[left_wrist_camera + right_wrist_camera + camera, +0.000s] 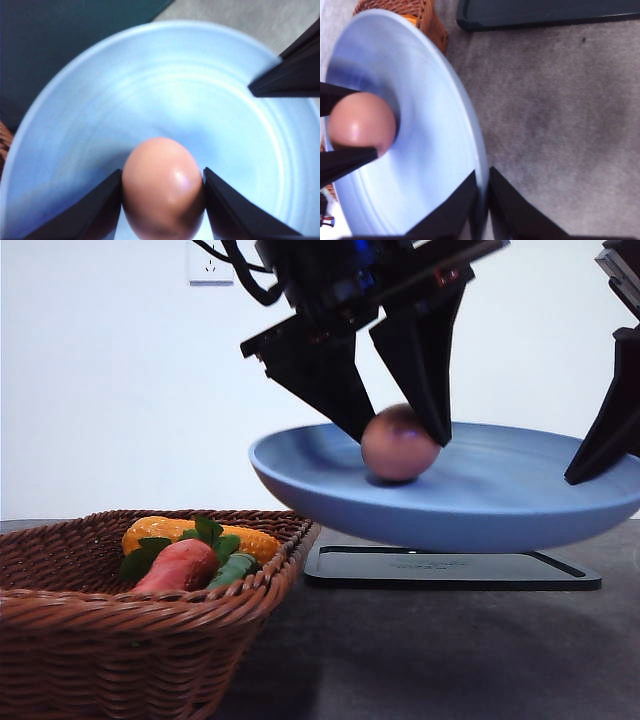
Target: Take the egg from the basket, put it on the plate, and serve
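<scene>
The left claw (398, 435) had its two fingers closed on the egg (399, 443), one on each side, the egg's long axis running out from between the tips. Directly beneath it lay the plate (520, 502), the egg touching or nearly touching its floor. The right claw (481, 192) pinched the plate's far rim and held it up above the tray (450, 568). Beyond, lower down, sat the basket (150, 615) with its vegetables (195, 550). Letting go looked like the next step.
</scene>
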Controlling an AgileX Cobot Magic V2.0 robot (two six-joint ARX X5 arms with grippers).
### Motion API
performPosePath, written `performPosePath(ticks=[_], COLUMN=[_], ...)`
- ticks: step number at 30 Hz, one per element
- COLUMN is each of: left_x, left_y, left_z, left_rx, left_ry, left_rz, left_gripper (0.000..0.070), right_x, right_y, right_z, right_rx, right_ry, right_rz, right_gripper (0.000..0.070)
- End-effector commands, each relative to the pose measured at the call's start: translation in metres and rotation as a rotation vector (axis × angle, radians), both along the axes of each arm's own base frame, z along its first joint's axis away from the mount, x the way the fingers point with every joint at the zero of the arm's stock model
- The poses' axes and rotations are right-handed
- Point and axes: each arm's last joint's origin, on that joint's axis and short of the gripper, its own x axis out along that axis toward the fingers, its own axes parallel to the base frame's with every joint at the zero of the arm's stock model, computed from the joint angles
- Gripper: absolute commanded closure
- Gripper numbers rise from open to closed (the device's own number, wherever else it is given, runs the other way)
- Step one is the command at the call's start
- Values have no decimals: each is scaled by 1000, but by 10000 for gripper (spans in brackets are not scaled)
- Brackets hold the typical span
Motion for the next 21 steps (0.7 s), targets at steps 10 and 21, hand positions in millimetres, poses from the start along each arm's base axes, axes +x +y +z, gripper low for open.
performPosePath(ticks=[10,21], left_x=[-1,-9], left_y=[-7,6], left_z=[0,27], left_rx=[-9,-63], left_ry=[-17,-51], left_rz=[-23,-22], left_gripper=[364,242], right_x=[-1,1], right_y=[1,2], right_z=[1,-3], right_rx=[17,55], right_ry=[49,132], right_rz=[5,18], right_gripper=[700,700])
